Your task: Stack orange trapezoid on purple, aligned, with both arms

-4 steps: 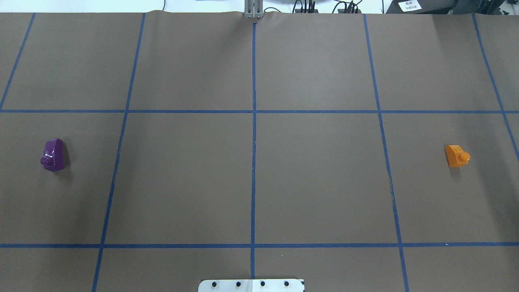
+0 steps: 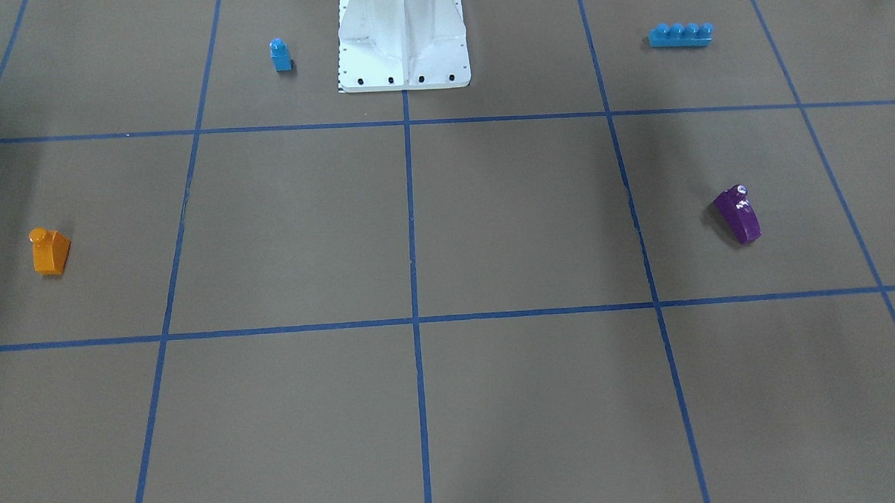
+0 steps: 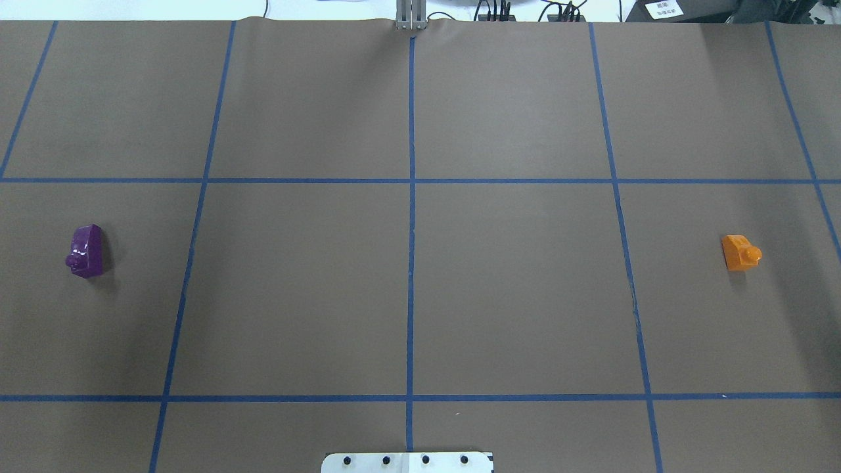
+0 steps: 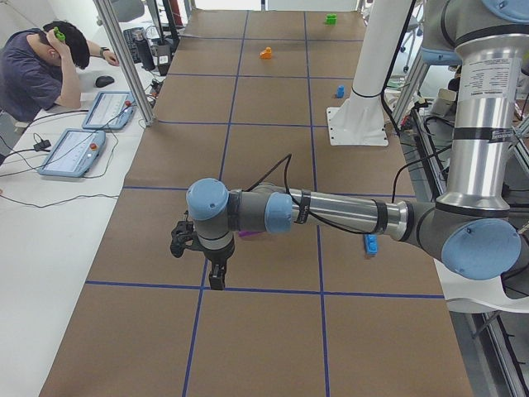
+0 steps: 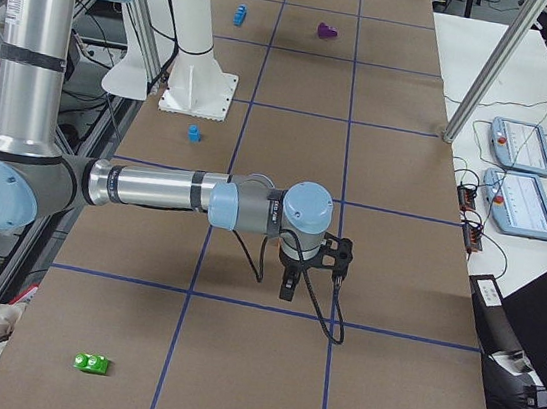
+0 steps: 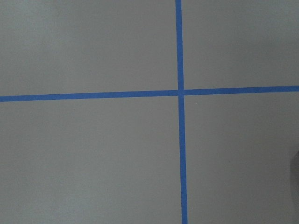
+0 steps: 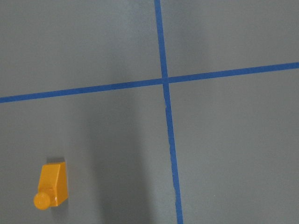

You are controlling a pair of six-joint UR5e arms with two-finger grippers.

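The orange trapezoid (image 3: 740,253) lies alone on the brown mat at the right; it also shows in the front view (image 2: 49,252) and the right wrist view (image 7: 52,185). The purple block (image 3: 86,251) lies alone at the left, also in the front view (image 2: 739,214). Neither arm shows in the overhead or front views. My left gripper (image 4: 216,279) hangs above the mat close to the purple block, which peeks out behind the arm (image 4: 252,236). My right gripper (image 5: 288,289) hangs above a tape line. I cannot tell whether either is open or shut.
A small blue block (image 2: 280,55) and a long blue brick (image 2: 680,34) sit either side of the white robot base (image 2: 403,37). A green block (image 5: 91,363) lies near the mat's right end. An operator (image 4: 37,74) sits beside the table.
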